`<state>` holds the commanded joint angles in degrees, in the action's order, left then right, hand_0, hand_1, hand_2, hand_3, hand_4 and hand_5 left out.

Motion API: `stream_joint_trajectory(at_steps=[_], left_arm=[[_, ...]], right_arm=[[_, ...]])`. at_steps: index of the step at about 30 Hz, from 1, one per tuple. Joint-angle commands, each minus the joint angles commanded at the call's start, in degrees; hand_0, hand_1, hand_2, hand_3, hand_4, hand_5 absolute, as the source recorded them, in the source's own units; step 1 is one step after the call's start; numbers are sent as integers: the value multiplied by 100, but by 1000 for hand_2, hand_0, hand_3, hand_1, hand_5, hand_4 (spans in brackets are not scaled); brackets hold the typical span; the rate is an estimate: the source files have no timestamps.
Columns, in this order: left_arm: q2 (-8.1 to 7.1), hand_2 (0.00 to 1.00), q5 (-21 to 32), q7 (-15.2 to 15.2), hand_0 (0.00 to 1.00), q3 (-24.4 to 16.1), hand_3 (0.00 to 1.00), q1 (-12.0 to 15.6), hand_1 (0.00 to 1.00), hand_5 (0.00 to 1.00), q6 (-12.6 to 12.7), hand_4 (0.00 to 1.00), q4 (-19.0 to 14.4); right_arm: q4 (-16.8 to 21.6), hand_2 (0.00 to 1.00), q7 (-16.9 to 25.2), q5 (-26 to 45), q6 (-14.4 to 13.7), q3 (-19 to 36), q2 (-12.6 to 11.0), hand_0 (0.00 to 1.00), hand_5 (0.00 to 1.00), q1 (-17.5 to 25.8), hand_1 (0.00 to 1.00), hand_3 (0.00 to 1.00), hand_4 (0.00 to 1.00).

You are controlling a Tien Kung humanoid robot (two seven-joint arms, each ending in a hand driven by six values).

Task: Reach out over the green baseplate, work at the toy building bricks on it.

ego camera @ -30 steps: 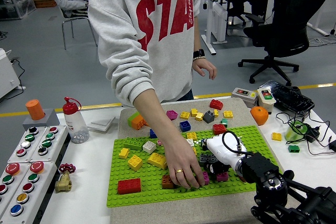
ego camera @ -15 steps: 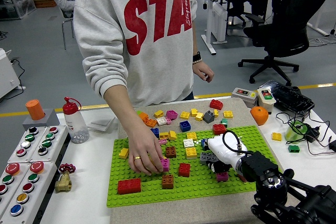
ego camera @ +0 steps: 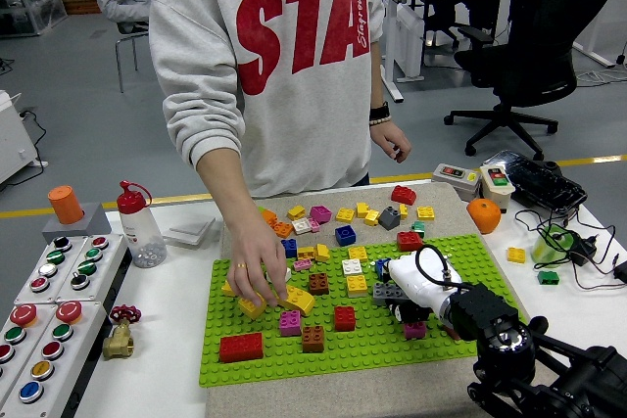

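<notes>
The green baseplate (ego camera: pixel 441 252) lies on a beige mat mid-table, strewn with loose bricks: a red one (ego camera: pixel 241 347), a brown one (ego camera: pixel 313 339), a magenta one (ego camera: pixel 290 322) and another red one (ego camera: pixel 344 317). My right hand (ego camera: pixel 411 302), white-backed, rests low over the plate's right part. A dark grey brick (ego camera: pixel 389 293) lies at its left side and a magenta brick (ego camera: pixel 415 329) just in front. Its grip is hidden under the palm. A person at the far side presses one hand (ego camera: pixel 257 276) on yellow bricks (ego camera: pixel 300 299) at the plate's left.
More bricks lie on the mat behind the plate, among them a red one (ego camera: pixel 403 194). Button boxes (ego camera: pixel 49 301), a bottle (ego camera: pixel 138 225) and a brass valve (ego camera: pixel 120 336) stand at the left. An orange ball (ego camera: pixel 483 214), switch boxes (ego camera: pixel 458 178) and cables sit at the right.
The person's hand has swept from the plate's front middle to its left, leaving bricks spread out behind it. My right hand has stayed in place.
</notes>
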<state>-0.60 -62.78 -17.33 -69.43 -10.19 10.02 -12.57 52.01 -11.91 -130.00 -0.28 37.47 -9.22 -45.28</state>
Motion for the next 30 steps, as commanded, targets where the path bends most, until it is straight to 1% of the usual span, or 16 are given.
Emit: stream_joint_trajectory(at_steps=[13,19,21,25,26,30], left_arm=[[-2,614,-5,-2,664,-2,484,-4,618,998,-1,377,-1],[-1,614,-12,-6,664,-6,484,-7,618,998,-2,376,-1],[-2,614,-14,-6,664,-7,484,-6,618,998,-2,377,-1],[-2,614,-17,-6,664,-10,484,-5,618,998,-2,377,-1],[-2,612,-18,-6,663,-11,484,-4,618,998,-1,376,-1],[-5,612,-22,-8,663,-15,484,-7,618,998,1,376,-1]], right_arm=[[-76,635,2,0,123,-27,16,610,374,-7,650,666,579],[-118,635,1,0,132,-46,31,606,385,-13,648,666,571],[-123,621,1,0,128,-52,33,603,386,-14,636,665,569],[-104,621,19,0,14,-75,25,603,386,-11,636,665,569],[-99,554,29,0,-27,-82,23,518,377,-11,548,584,540],[-102,554,107,50,-237,-113,28,518,377,-11,548,584,540]])
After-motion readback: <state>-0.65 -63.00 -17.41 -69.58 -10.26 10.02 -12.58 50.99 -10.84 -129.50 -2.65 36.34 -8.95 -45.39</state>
